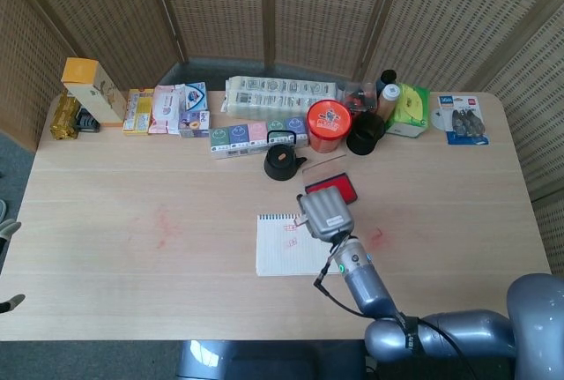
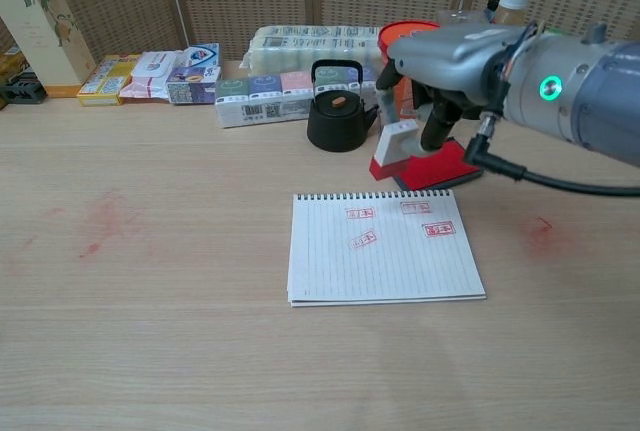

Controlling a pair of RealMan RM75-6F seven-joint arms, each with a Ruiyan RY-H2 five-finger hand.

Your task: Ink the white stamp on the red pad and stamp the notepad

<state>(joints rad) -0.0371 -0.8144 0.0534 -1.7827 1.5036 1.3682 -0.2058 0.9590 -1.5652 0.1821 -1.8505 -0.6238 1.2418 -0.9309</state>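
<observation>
My right hand holds the white stamp, which has a red base and hangs tilted at the left edge of the red ink pad. Just in front lies the spiral notepad, its upper part bearing several red stamp marks. From the head view, the right hand covers the stamp and the notepad's upper right corner, with the red pad just behind it. Whether the stamp touches the pad or the table cannot be told. My left hand's fingertips show at the left edge of the head view.
A black kettle stands just left of the pad. Behind it are a red-orange tub, a black cup and a row of boxes and packets along the back. Red smudges mark the tabletop.
</observation>
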